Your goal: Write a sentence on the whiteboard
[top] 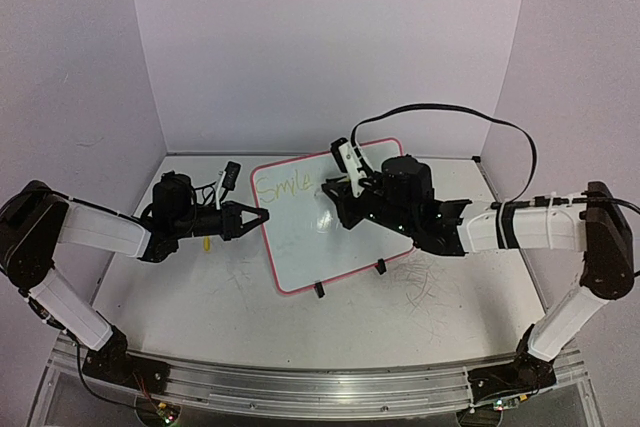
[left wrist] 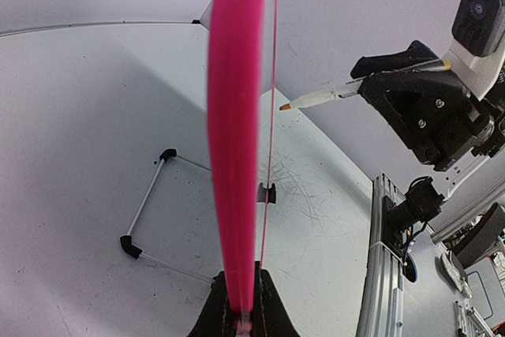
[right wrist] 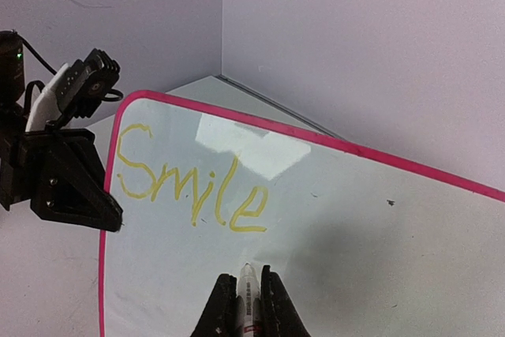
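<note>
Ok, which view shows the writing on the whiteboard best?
Right wrist: the writing, "Smile", sits close and legible in yellow. Top external shows it small and faint, upper left on the whiteboard. Left wrist sees the whiteboard edge-on, so no writing shows.

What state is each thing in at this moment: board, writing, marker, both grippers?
whiteboard, propped up, left edge clamped.
sentence, unfinished, only "Smile" written.
marker, uncapped, tip close to the board below the word; contact unclear.
left gripper, shut on the whiteboard's pink frame.
right gripper, shut on the marker.
</note>
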Robot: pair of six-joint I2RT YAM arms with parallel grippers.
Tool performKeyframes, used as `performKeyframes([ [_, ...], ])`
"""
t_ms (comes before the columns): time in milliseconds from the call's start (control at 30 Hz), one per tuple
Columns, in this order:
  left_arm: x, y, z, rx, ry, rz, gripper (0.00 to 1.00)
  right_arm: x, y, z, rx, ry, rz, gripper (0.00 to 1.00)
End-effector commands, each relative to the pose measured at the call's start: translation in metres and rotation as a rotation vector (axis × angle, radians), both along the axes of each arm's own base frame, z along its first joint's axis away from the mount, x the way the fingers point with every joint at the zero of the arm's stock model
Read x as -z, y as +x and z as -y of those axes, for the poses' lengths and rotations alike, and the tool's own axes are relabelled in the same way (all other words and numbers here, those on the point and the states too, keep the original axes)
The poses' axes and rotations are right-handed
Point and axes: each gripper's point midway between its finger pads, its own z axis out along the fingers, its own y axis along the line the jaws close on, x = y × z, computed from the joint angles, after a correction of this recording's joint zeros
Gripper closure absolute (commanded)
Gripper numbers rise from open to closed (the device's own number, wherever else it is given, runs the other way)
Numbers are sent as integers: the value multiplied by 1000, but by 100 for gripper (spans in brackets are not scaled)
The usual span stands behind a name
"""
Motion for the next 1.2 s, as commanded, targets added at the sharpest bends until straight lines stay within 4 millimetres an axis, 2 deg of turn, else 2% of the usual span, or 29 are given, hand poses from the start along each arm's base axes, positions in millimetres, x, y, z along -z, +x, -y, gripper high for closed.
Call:
performKeyframes([
  [0,0,3,3,-7,45,40,100,-32,12,4,82,85,61,100],
  [133,-1,4,3,-5,45,43,100,-39,13,5,88,104,80,100],
  [567,2,3,4,-1,50,40,100,-40,19,-3,89,111,80,100],
  [1167,-1,3,3,-3,47,47,100,-20,30,4,165,56,51,100],
])
